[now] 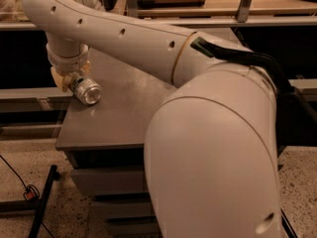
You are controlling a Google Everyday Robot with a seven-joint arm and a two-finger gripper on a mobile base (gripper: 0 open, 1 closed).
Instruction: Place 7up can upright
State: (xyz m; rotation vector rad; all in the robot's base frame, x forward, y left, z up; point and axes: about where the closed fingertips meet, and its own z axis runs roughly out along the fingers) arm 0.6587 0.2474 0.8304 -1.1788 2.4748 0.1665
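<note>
the gripper (72, 79) hangs from the wrist at the far left of the camera view, over the left edge of the grey table top (124, 120). it is closing around the 7up can (88, 90), whose far end sits between the tan fingers (58, 82). the can juts out from the gripper toward the camera and a little to the right in the view. its long axis is close to horizontal, so the shiny round end faces outward rather than down. it is low over the top, but whether its underside touches the surface or hangs just above it cannot be told. the coming move turns on that axis: judging from the pose, the wrist has to swing the can roughly a quarter turn until one metal end points straight down, and only then lower it and let go. the can is very near the table's left edge, so setting it down a little further in looks safer. the white arm (138, 38) reaches across the top from the robot's bulky body (213, 162), which fills the lower right. the top is flat, smooth and matte, with drawers (104, 180) beneath it. behind stands a wooden shelf (198, 20) on metal uprights. below is a speckled floor (15, 148) with a thin black cable (15, 175).
</note>
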